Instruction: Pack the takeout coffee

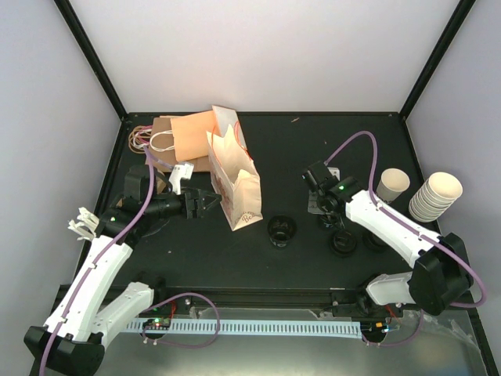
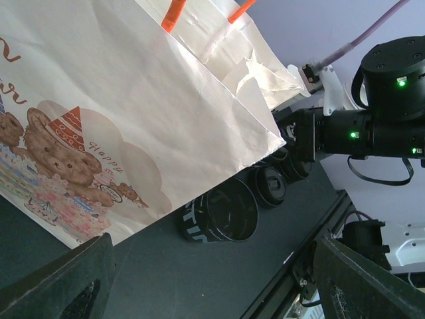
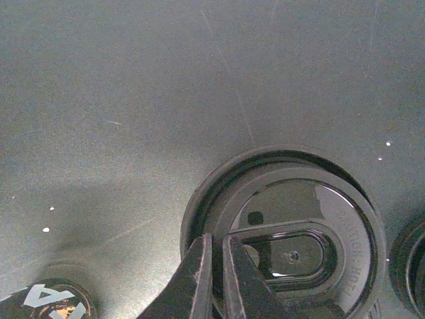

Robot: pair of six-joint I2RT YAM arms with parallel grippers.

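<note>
The coffee cup (image 1: 393,184) is not packed yet: it is left far right of the bear bag (image 1: 235,184). The left gripper (image 1: 213,202) is spread apart, the right gripper (image 3: 217,242) squeezed together.

From high above the near edge, looks steeply down over the whole table (image 1: 297,157). From the left wrist, peers low and rightward past the paper bag (image 2: 133,100) to the black lids (image 2: 226,212), shared with the top view. From the right wrist, stares down, very near, at one lid (image 3: 345,226).
</note>
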